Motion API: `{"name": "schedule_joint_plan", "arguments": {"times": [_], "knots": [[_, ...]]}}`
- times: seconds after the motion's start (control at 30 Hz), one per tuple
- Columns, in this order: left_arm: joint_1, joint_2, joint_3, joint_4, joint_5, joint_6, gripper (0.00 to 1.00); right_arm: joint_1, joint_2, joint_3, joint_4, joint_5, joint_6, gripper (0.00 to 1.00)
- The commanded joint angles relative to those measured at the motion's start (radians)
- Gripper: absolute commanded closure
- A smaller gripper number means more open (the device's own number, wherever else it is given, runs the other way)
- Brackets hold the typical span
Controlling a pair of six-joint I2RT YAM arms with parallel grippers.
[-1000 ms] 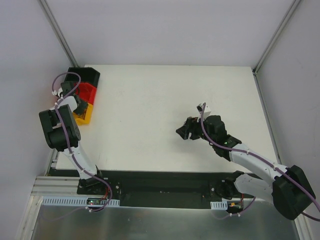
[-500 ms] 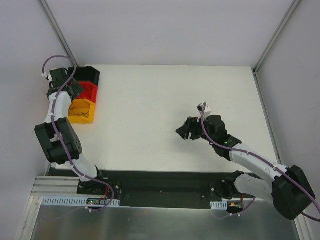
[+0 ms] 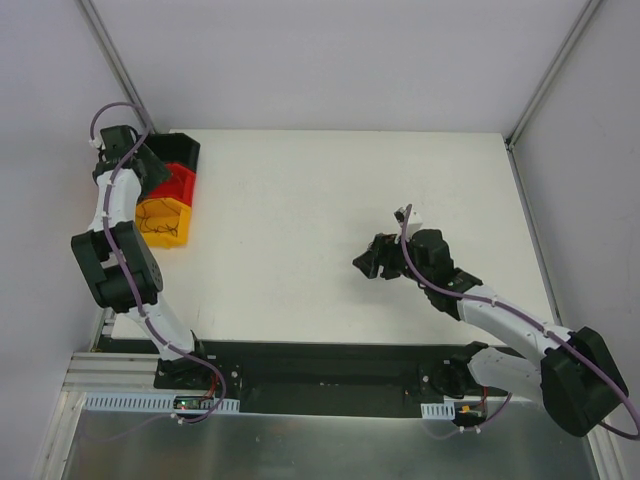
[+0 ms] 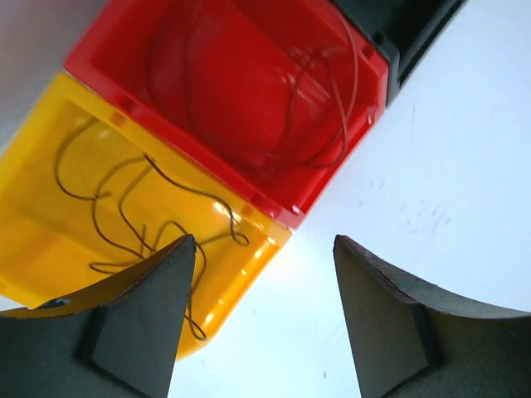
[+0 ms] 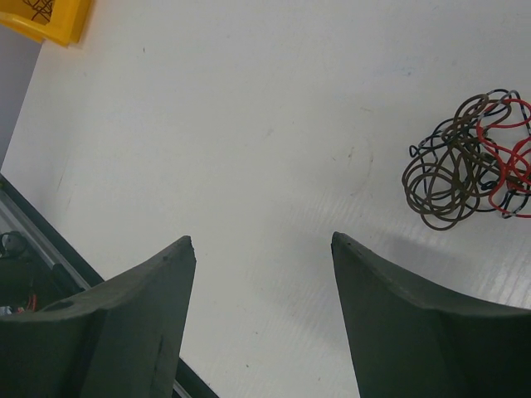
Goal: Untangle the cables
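Note:
A tangle of cables [image 5: 465,162], thin brown, red and black loops, lies on the white table right of and beyond my right gripper [image 5: 261,239], which is open, empty and apart from it. In the top view my right gripper [image 3: 366,264] is right of the table's centre; the tangle is not clear there. My left gripper [image 4: 264,242] is open and empty above the red bin. A brown wire [image 4: 149,162] lies in the yellow bin and a red wire [image 4: 347,116] in the red bin [image 4: 178,137].
A row of black [image 3: 178,150], red [image 3: 176,186] and yellow [image 3: 160,222] bins stands at the table's far left edge, with my left arm [image 3: 112,190] beside it. The yellow bin also shows in the right wrist view [image 5: 41,21].
My left arm has swung toward the back left, carrying its gripper from over the yellow bin up above the red bin. My right arm has stayed nearly still.

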Motion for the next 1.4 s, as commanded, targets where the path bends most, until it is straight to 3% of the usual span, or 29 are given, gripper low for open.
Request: {"name": "schedule_joint_plan", "arguments": {"times": [0.0,0.13,0.27,0.47,0.63,0.9,1.17,1.37], "knots": [[-0.063,-0.123,-0.05,-0.027,0.15,-0.035,0.32,-0.021,0.009,0.028,0.012,0.0,-0.003,0.31],[-0.178,-0.228,-0.132,0.056,0.35,-0.032,0.3,-0.033,0.009,0.025,-0.01,0.056,-0.034,0.3],[-0.387,-0.257,-0.162,0.084,0.464,-0.009,0.29,-0.055,0.043,0.047,-0.066,0.158,-0.029,0.31],[-0.634,-0.222,-0.138,0.079,0.587,0.124,0.29,-0.283,0.064,0.108,-0.206,0.008,0.072,0.35],[-0.755,-0.252,-0.195,0.076,0.604,0.149,0.29,-0.351,0.073,0.157,-0.306,-0.024,0.031,0.41],[-0.854,-0.358,-0.21,0.07,0.602,0.152,0.27,-0.366,0.19,0.25,-0.326,-0.037,0.087,0.45],[-0.864,-0.406,-0.218,0.076,0.616,0.137,0.27,-0.371,0.34,0.339,-0.32,0.0,0.015,0.68],[-0.896,-0.398,-0.218,0.079,0.628,0.129,0.28,-0.377,0.428,0.394,-0.32,0.014,-0.015,0.71]]}}
